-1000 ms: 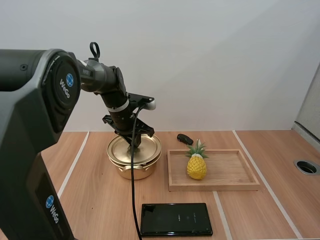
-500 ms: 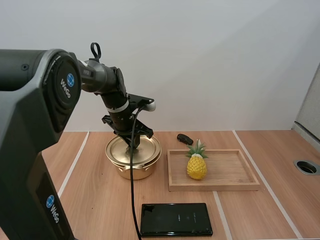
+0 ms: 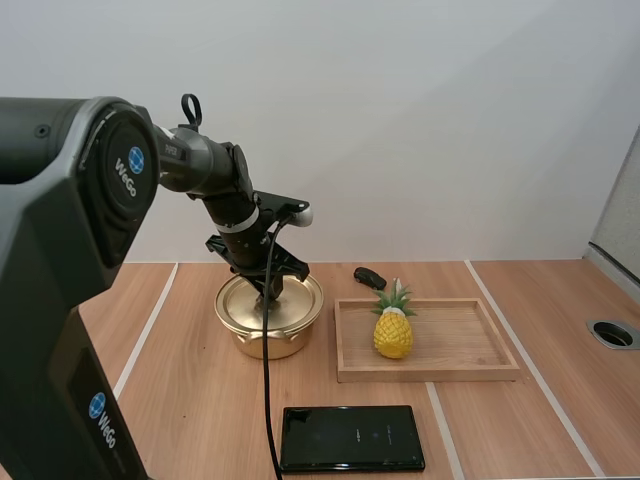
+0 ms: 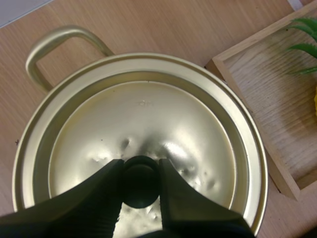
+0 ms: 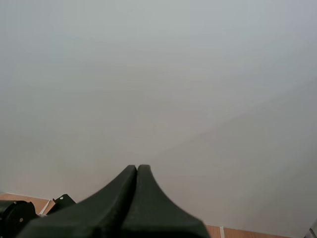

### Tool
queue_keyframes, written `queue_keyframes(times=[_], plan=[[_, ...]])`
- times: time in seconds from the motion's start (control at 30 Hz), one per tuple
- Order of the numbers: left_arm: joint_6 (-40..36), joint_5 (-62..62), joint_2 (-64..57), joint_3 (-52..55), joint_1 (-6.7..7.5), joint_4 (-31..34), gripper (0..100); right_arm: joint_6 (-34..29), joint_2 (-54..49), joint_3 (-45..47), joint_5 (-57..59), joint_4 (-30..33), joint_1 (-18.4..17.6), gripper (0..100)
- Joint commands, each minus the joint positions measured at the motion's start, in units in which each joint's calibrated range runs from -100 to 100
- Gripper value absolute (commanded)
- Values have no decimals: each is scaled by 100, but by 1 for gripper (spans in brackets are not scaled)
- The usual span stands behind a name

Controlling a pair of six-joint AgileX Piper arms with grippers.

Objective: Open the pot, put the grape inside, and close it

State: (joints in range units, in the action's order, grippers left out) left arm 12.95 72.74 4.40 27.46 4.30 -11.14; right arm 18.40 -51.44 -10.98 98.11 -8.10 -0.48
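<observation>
Claw (image 4: pixel 141 171) on pot lid (image 4: pixel 143 119); pineapple (image 3: pixel 393 335) in tray (image 3: pixel 430 373)

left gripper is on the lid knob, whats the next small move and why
Probably letting go of the knob. The left gripper pinches the black knob between its fingertips, and the lid sits flat on the pot, so it no longer needs holding. Opening the fingers should leave the lid seated on the pot.
</observation>
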Motion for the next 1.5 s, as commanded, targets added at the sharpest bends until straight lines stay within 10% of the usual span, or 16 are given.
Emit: queue_keyframes(times=[0.0, 0.23, 0.5, 1.13, 1.2, 1.3, 1.47], plan=[[19, 79, 127, 154, 9, 110, 0, -11, -69, -18, 48, 32, 22, 0], [-264, 133, 127, 154, 9, 110, 10, -11, -69, -18, 48, 32, 22, 0], [-344, 672, 127, -311, 9, 101, 100, -11, -69, -18, 48, 32, 22, 0], [-276, 592, -778, -1987, 9, -47, 100, -11, -69, -18, 83, 163, 22, 0], [-276, 638, -889, -2243, 9, -36, 78, -11, -69, -18, 83, 163, 22, 0], [-599, 723, -1076, -2636, 9, 15, 4, -11, -57, -18, 83, 161, 22, 0], [-708, 723, -1457, -3093, 9, 81, 1, -11, -46, -18, 83, 161, 22, 0]])
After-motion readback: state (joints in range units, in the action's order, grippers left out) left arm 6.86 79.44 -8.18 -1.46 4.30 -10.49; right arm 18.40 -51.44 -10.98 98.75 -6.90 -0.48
